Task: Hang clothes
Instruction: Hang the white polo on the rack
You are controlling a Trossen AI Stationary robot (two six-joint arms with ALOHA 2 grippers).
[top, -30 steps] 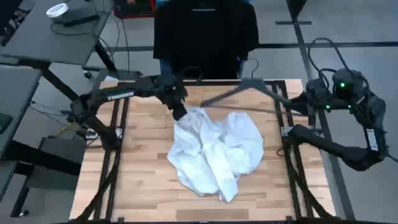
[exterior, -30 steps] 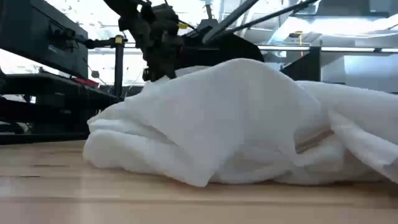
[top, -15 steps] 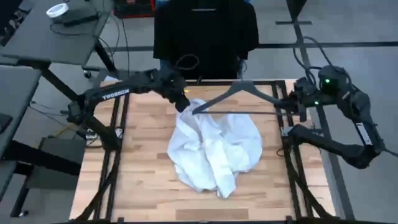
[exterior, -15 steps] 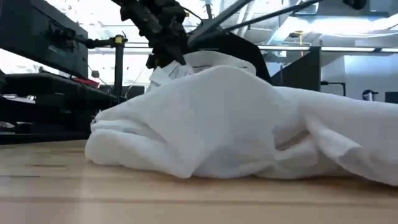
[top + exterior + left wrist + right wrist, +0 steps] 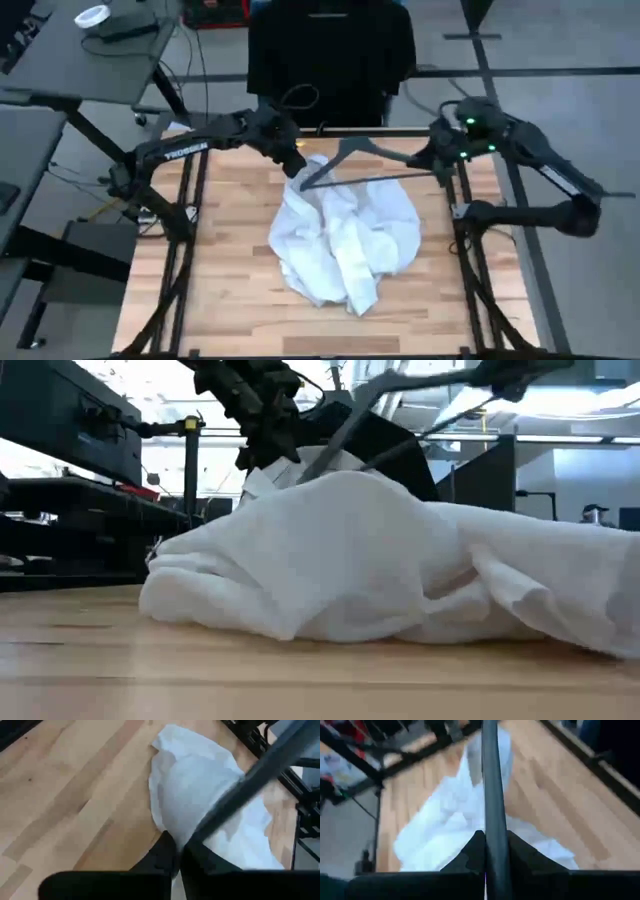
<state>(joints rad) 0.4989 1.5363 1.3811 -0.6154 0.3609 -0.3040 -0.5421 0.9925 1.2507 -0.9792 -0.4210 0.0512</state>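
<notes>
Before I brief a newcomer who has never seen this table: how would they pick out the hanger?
Start at the wooden table and find the crumpled white top in its middle. Above the top's far edge hangs the dark thin hanger, its end held by the right gripper. It is the only rigid, triangular thing there.

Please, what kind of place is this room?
Probably a robotics lab or workshop: two robot arms stand at a wooden table in a metal frame, with desks holding equipment beside it, and cables on the grey floor.
</notes>
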